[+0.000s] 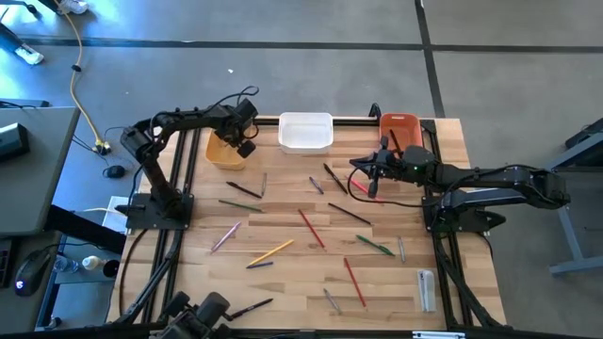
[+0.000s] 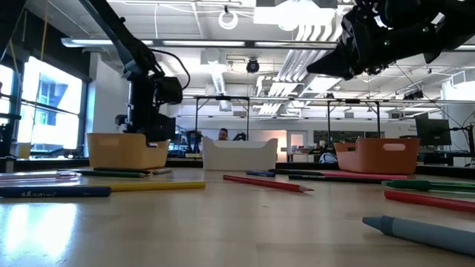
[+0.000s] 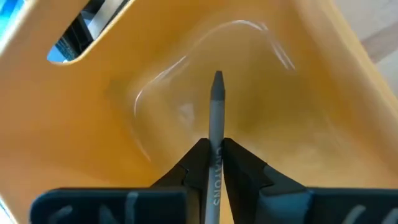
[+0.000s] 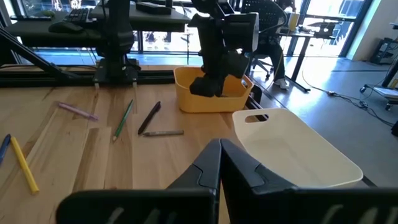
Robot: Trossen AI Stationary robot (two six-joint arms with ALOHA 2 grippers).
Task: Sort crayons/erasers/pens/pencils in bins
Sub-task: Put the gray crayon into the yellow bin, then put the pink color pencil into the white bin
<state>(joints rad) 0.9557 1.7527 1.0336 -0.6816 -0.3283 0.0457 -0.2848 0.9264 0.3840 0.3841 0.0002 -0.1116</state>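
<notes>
Fingers of the left hand (image 3: 214,163) pinch a grey crayon (image 3: 216,118), its tip pointing down into the yellow-orange bin (image 1: 226,151); the grip looks barely slackened, though how far is hard to judge. The step in hand is the drop into that bin. Next comes letting the fingers part fully, then lifting clear of the rim. The right hand (image 1: 359,166), closed on nothing, hovers above the table (image 1: 283,226) near the red-orange bin (image 1: 400,128), with the white bin (image 1: 305,132) between the other two bins. Pencils (image 1: 311,229) and pens (image 1: 243,189) lie scattered, unsorted.
</notes>
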